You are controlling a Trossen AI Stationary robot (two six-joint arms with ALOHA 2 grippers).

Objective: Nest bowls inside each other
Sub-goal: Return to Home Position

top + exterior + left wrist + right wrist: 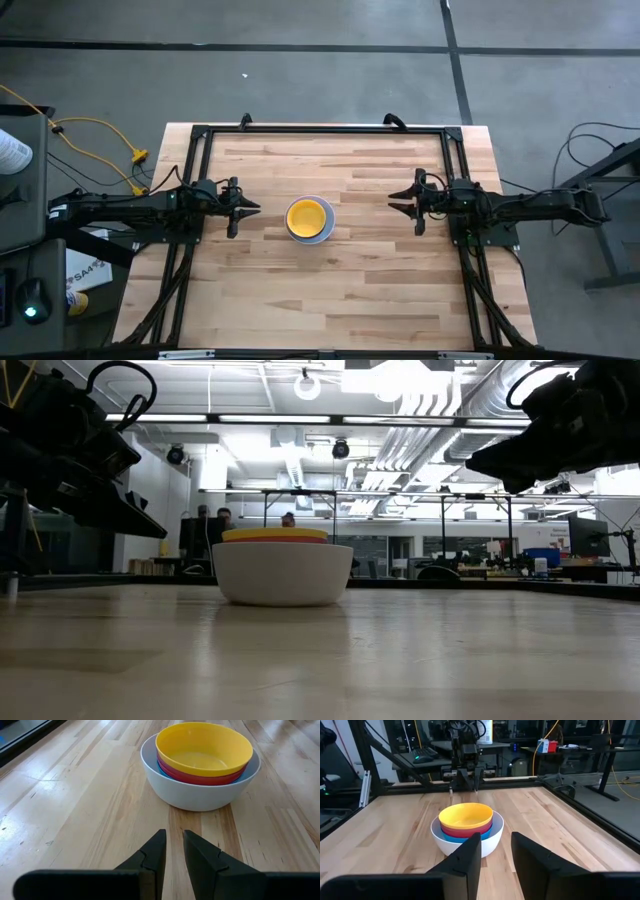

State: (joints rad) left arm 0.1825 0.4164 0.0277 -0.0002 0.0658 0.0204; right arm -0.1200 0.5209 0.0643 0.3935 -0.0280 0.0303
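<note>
A stack of nested bowls stands on its base at the middle of the wooden table (350,290). The white bowl (324,232) (200,795) is outermost, with a blue bowl (465,838) and a red bowl (200,777) inside it and the yellow bowl (308,215) (202,750) on top. My left gripper (257,208) (174,837) hovers to the left of the stack, pointing at it, open with a narrow gap and nothing in it. My right gripper (392,203) (496,840) hovers to the stack's right, also facing it, open and holding nothing.
A black frame (320,129) runs along the table's far edge and down both sides, where the arms are mounted. Yellow cables (100,140) and equipment lie off the table's left edge. In the low view both arms hang above the tabletop on either side of the stack (283,572).
</note>
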